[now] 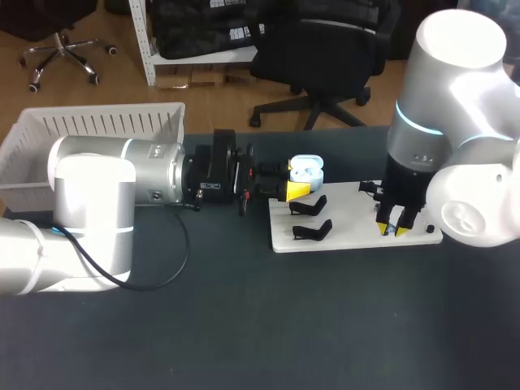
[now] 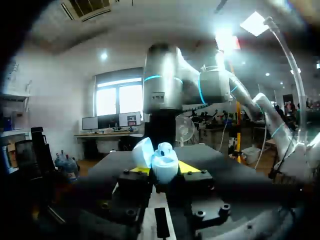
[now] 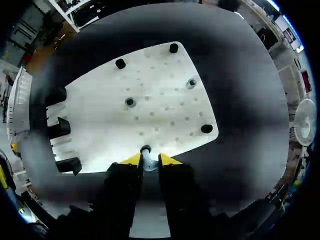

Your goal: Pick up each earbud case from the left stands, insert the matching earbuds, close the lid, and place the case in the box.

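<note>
My left gripper [image 1: 297,191] reaches in level from the left and is shut on an open pale-blue earbud case [image 1: 307,170], held over the back left corner of the white board [image 1: 349,219]. In the left wrist view the case [image 2: 163,162] sits between the yellow tips of the left gripper [image 2: 165,171] with its lid up. My right gripper [image 1: 396,229] points straight down at the board's front right edge. Its yellow tips in the right wrist view [image 3: 149,160] press from both sides on a small earbud [image 3: 146,151] at the board's edge [image 3: 165,100].
Three black case stands [image 1: 309,206] [image 1: 313,230] stand bare on the board's left part. A white slatted box [image 1: 97,130] sits at the back left. Small earbud holders [image 3: 130,102] [image 3: 191,83] and black corner pegs [image 3: 206,129] dot the board.
</note>
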Robot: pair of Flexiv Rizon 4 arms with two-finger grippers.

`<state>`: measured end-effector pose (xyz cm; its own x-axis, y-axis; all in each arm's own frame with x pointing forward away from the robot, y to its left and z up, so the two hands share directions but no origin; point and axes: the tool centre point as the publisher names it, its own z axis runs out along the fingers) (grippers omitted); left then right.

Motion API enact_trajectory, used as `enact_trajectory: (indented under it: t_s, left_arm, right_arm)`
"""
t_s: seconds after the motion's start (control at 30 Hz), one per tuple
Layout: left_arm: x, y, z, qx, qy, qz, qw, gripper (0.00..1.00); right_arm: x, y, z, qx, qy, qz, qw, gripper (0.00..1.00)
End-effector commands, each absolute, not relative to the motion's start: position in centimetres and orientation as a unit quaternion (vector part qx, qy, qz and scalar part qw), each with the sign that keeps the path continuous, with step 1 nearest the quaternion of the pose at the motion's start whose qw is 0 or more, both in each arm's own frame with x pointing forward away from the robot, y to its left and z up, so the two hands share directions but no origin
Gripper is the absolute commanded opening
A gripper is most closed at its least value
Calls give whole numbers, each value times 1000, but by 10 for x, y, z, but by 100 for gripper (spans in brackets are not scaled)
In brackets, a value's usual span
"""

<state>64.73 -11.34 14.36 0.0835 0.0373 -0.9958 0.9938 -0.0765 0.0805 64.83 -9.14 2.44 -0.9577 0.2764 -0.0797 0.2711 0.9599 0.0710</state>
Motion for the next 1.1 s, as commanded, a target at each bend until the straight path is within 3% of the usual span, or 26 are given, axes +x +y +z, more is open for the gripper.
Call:
enact_trajectory:
  t_s: [0.03, 0.67, 1.1]
  left_arm:
    - [647, -113, 144, 548, 471, -487, 491, 0]
    - [647, -113, 144, 548, 471, -487, 491, 0]
    - [647, -113, 144, 548, 471, -487, 491, 0]
  right_arm:
    - [646, -91, 28, 141, 989, 27, 47, 0]
    - [630, -91, 66, 155, 985, 48, 55, 0]
    - [611, -80, 146, 178, 981, 27, 79, 0]
